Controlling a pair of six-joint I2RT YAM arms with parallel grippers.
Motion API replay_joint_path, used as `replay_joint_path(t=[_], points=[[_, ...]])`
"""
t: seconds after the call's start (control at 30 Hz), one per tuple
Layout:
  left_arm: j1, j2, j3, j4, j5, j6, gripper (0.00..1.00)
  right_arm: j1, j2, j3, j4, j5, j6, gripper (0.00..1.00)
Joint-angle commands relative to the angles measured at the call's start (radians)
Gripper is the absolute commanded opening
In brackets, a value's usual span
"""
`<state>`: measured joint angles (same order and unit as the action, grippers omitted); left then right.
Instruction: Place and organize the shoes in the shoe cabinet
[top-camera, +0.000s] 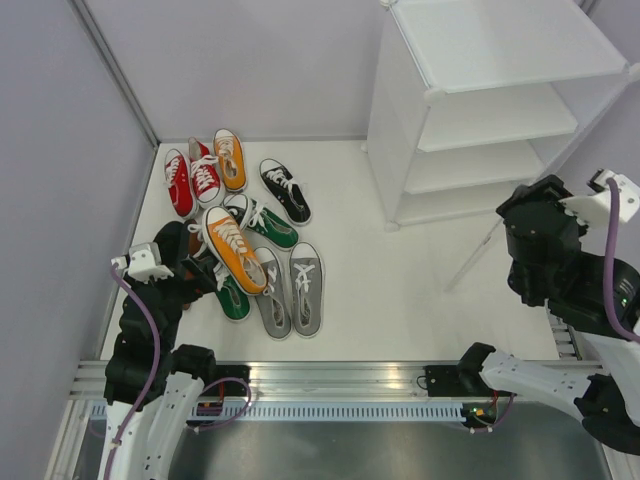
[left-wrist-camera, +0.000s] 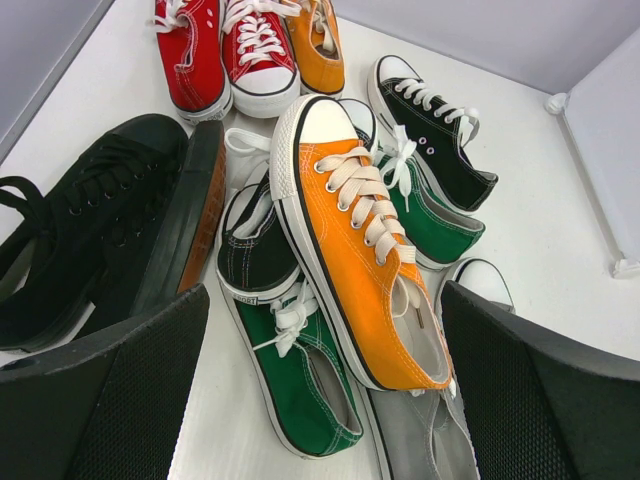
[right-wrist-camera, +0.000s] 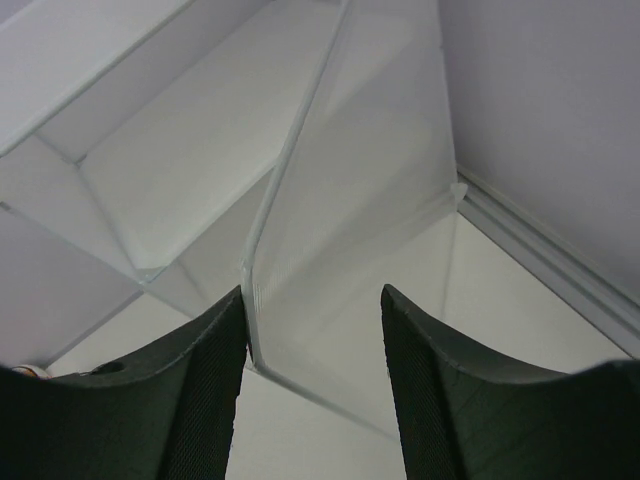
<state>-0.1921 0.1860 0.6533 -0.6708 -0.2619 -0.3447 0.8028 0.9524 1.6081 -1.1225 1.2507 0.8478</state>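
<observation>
**No shoe shelved yet; left arm poised over the pile**

At the left, the left end effector (left-wrist-camera: 322, 320) hangs wide open and empty over the heap of shoes (top-camera: 240, 230) on the desk (top-camera: 380, 290). An orange shoe (left-wrist-camera: 360, 240) lies on top, straight between its fingers, with a green shoe (left-wrist-camera: 300, 390) under it and a black shoe (left-wrist-camera: 110, 220) tipped on its side to the left. This looks like a wait while the right arm works the cabinet door open. The next move calls for the right arm to swing the door further open.

At the far right, the shoe cabinet (top-camera: 480, 120) shows only bare tiers. Beside it, the right end effector (right-wrist-camera: 312, 295) is half open and holds nothing, aimed at a translucent panel.

The cabinet's top is cut off. Whether the right fingers touch the panel cannot be told. The stacking hides parts of the lower shoes.
</observation>
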Motion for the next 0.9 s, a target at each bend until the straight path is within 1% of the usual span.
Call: replay_joint_path(t=[0.0, 0.03, 0.07, 0.2, 0.23, 0.3, 0.33, 0.37, 0.4, 0.43, 0.47, 0.5, 0.53, 0.57, 0.63, 0.7, 0.73, 0.87], points=[[-0.003, 0.009, 0.003, 0.030, -0.025, -0.027, 1.00, -0.007, -0.027, -0.013, -0.255, 0.107, 0.062, 0.60], [-0.003, 0.009, 0.003, 0.030, -0.025, -0.028, 1.00, -0.007, -0.032, -0.007, -0.290, 0.137, 0.123, 0.60], [-0.003, 0.012, 0.003, 0.030, -0.025, -0.028, 1.00, -0.008, -0.038, 0.001, -0.334, 0.159, 0.125, 0.61], [-0.003, 0.013, 0.005, 0.028, -0.030, -0.028, 1.00, -0.022, -0.147, -0.051, -0.332, 0.199, 0.152, 0.61], [-0.003, 0.015, 0.005, 0.030, -0.031, -0.027, 1.00, -0.024, -0.162, -0.056, -0.332, 0.207, 0.161, 0.63], [-0.003, 0.018, 0.005, 0.030, -0.031, -0.028, 1.00, -0.027, -0.204, -0.059, -0.312, 0.210, 0.171, 0.71], [-0.001, 0.018, 0.005, 0.028, -0.033, -0.028, 1.00, -0.027, -0.217, -0.065, -0.278, 0.196, 0.127, 0.73], [-0.003, 0.018, 0.005, 0.027, -0.033, -0.030, 1.00, -0.025, -0.236, -0.073, -0.160, 0.178, 0.067, 0.76], [-0.003, 0.017, 0.005, 0.027, -0.033, -0.028, 1.00, -0.027, -0.272, -0.082, -0.089, 0.159, -0.088, 0.80], [-0.003, 0.013, 0.005, 0.028, -0.034, -0.028, 1.00, -0.027, -0.293, -0.099, -0.021, 0.129, -0.155, 0.83], [-0.003, 0.013, 0.005, 0.028, -0.037, -0.031, 1.00, -0.025, -0.308, -0.103, 0.095, 0.062, -0.211, 0.87], [-0.003, 0.010, 0.005, 0.025, -0.039, -0.030, 1.00, -0.025, -0.328, -0.103, 0.142, 0.021, -0.318, 0.90], [-0.003, 0.010, 0.005, 0.025, -0.040, -0.031, 1.00, -0.027, -0.331, -0.088, 0.180, -0.012, -0.361, 0.91], [-0.003, 0.009, 0.005, 0.027, -0.040, -0.031, 1.00, -0.027, -0.328, -0.070, 0.223, -0.080, -0.400, 0.95], [-0.003, 0.012, 0.005, 0.027, -0.039, -0.031, 1.00, -0.027, -0.293, 0.011, 0.236, -0.146, -0.482, 0.97], [-0.003, 0.016, 0.005, 0.027, -0.037, -0.033, 1.00, -0.027, -0.248, 0.076, 0.228, -0.235, -0.507, 0.97], [-0.003, 0.020, 0.005, 0.027, -0.037, -0.031, 1.00, -0.027, -0.236, 0.134, 0.233, -0.266, -0.535, 0.98], [-0.003, 0.021, 0.005, 0.027, -0.033, -0.034, 1.00, -0.027, -0.169, 0.214, 0.288, -0.443, -0.605, 0.97]])
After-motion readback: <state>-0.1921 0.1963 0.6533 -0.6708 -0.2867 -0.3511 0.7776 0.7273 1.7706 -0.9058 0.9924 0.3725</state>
